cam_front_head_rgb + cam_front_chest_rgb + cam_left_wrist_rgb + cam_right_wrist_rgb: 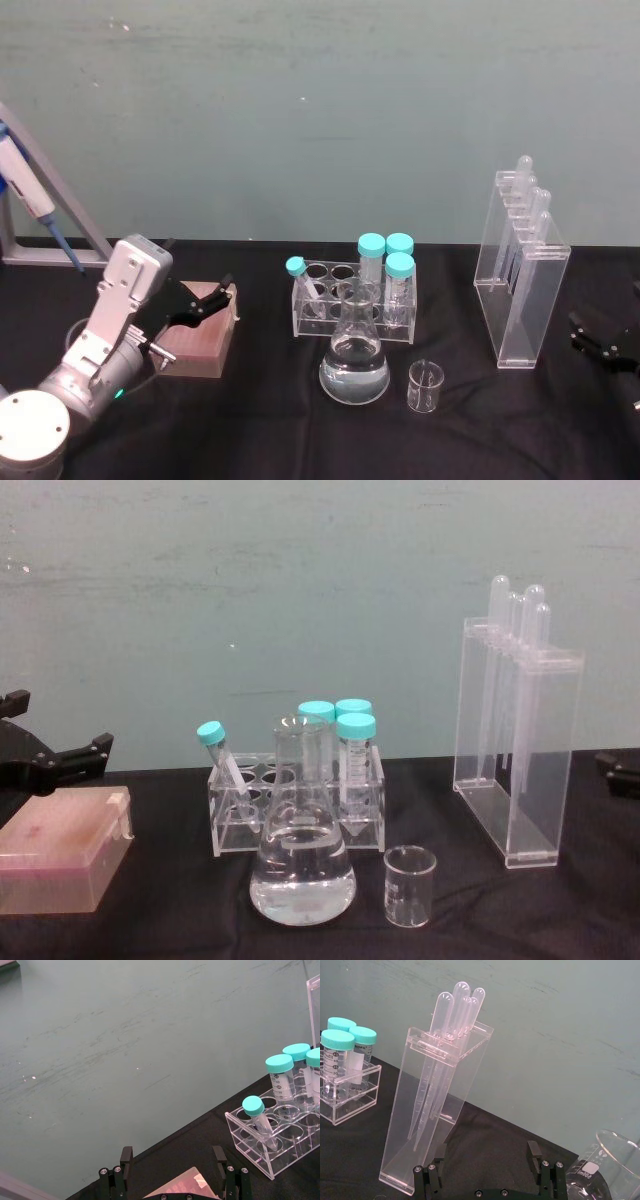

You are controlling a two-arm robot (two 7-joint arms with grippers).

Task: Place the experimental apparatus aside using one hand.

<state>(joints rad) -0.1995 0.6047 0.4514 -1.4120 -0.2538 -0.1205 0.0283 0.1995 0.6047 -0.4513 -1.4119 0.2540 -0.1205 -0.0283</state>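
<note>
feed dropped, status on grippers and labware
Left black gripper open by pink box. Right black gripper open near tall clear acrylic pipette stand, nothing between. Conical glass flask, small glass beaker untouched.

Four teal-capped tubes [400, 272] in one clear rack [312, 318]; four pipettes [445, 1007] in one acrylic stand [520, 315]; one conical flask [354, 368]; one small beaker [424, 388]; one larger beaker [615, 1162]; one pink box [200, 345].

L arm [72, 372] is seen bent at lower left, silver wrist [127, 283] angled fwd; L gripper [215, 300] is held above the table w/ fingers [126, 1156] spread. R gripper [588, 335] is seen at far right, fingers [534, 1151] likewise parted.
</note>
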